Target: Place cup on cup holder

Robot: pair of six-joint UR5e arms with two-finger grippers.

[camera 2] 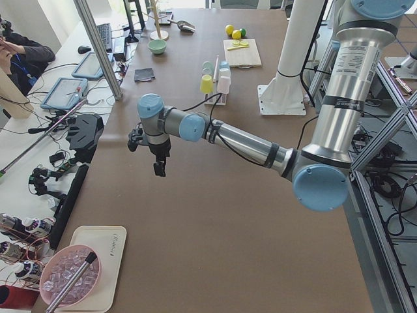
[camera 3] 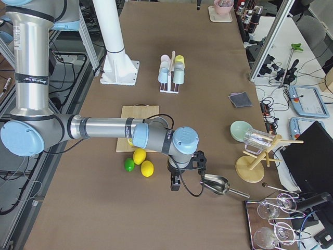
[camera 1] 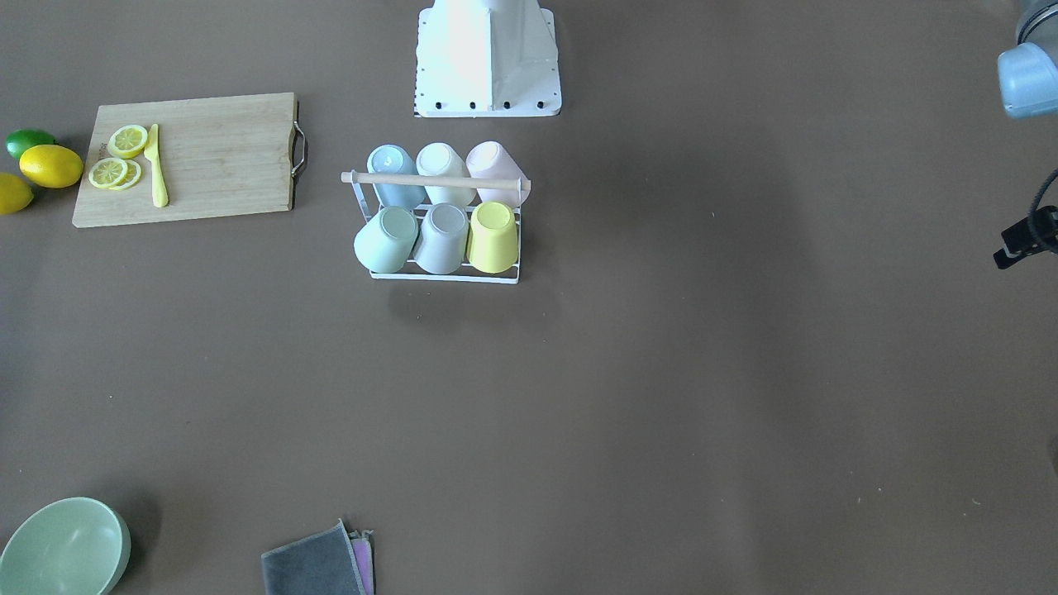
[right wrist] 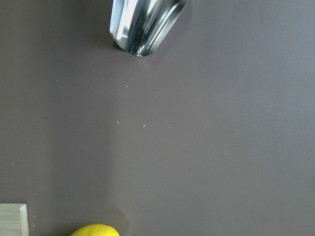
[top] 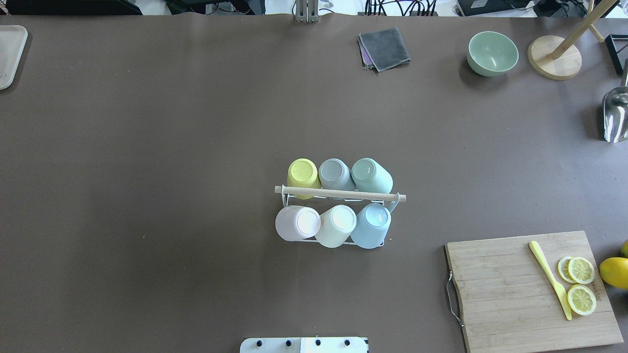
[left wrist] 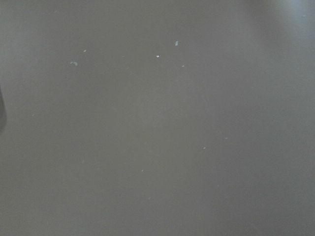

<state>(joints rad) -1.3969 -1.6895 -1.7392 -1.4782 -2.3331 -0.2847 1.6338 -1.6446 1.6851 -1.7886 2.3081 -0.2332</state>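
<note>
The cup holder point(top: 338, 193), a white wire rack with a wooden rod handle, stands mid-table near the robot's base; it also shows in the front view point(camera 1: 434, 179). Several cups sit upside down on its prongs: yellow point(top: 302, 172), grey point(top: 334, 172) and mint point(top: 370, 174) in the far row, pink point(top: 297, 223), white point(top: 338, 225) and blue point(top: 372, 225) in the near row. My left gripper point(camera 2: 159, 166) hangs over bare table far to the holder's left. My right gripper point(camera 3: 174, 183) hangs far to the right, by the lemons. Both are open.
A cutting board point(top: 510, 294) with lemon slices and a yellow knife lies at the near right, lemons point(camera 3: 147, 167) beside it. A metal scoop point(top: 614, 115), a green bowl point(top: 492, 53), a wooden stand point(top: 554, 58) and a grey cloth point(top: 385, 48) lie at the far right.
</note>
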